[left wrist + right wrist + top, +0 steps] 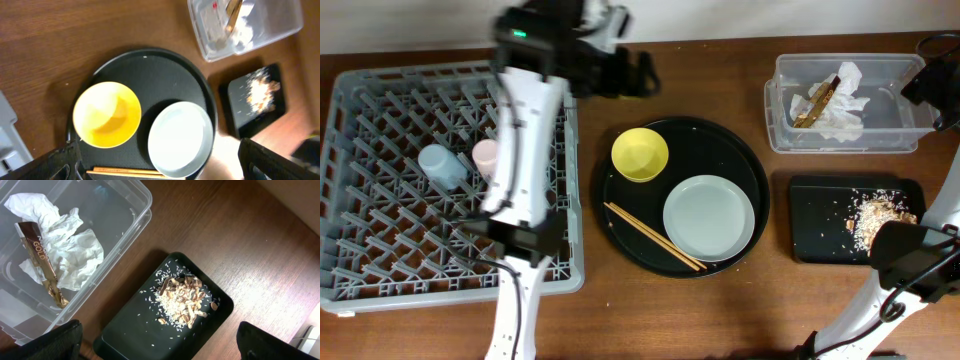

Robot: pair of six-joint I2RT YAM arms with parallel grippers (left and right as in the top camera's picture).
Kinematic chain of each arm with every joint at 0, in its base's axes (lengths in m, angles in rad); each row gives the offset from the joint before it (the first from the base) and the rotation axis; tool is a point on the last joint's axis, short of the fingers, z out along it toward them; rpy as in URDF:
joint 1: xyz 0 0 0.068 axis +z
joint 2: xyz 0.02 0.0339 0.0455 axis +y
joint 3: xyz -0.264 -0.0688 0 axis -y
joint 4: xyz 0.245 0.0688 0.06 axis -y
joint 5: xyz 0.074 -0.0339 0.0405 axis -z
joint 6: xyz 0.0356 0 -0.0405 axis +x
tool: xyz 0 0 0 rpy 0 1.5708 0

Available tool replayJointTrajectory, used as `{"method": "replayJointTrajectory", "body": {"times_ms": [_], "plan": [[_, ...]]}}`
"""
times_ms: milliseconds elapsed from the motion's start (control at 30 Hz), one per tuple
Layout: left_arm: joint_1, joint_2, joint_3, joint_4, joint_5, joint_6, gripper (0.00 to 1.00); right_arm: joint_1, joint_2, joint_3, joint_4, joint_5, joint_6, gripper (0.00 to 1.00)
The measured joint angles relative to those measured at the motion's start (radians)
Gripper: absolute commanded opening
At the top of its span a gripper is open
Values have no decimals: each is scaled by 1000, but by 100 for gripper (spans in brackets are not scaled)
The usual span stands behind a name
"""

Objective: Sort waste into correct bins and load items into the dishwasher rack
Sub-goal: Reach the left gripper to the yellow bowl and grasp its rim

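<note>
Yellow bowl [640, 154], glossy, round and deep, sits on the round black tray [740, 160] with the flat grey plate [709, 217] and thin wooden chopsticks [655, 237]; the blue cup [440, 165] and pink cup [485, 155] stand among the pegs of the grey lattice rack [380, 250]. Sorting looks finished, so loading seems the step in hand. The left gripper [638, 74] hangs near the bowl, jaws spread wide and empty, the right gripper [160, 345] likewise over the bins — next, probably a pinch on the bowl's thin rim.

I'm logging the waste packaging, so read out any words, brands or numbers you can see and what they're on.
"GOLD": on the tan-gold wrapper in the clear tub.
Smaller print above it on the wrapper: too blurred to read.
No other text visible.
</note>
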Motion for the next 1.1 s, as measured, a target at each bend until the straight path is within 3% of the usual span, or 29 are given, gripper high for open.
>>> {"method": "replayJointTrajectory", "body": {"times_ms": [33,300,567,667,833,1100], "plan": [[-35,0,-1,0,-39,1,72,0,0,0,0,0,1,99],[-223,0,-168,6,-394,-4,72,0,0,0,0,0,0,99],[-269,0,-631,233,-480,-57,72,0,0,0,0,0,0,99],[-269,0,-726,310,-483,-59,70,0,0,0,0,0,1,99],[-269,0,-832,390,-487,-66,49,0,0,0,0,0,0,99],[-273,0,-834,397,-475,-76,8,0,0,0,0,0,0,99]]}}
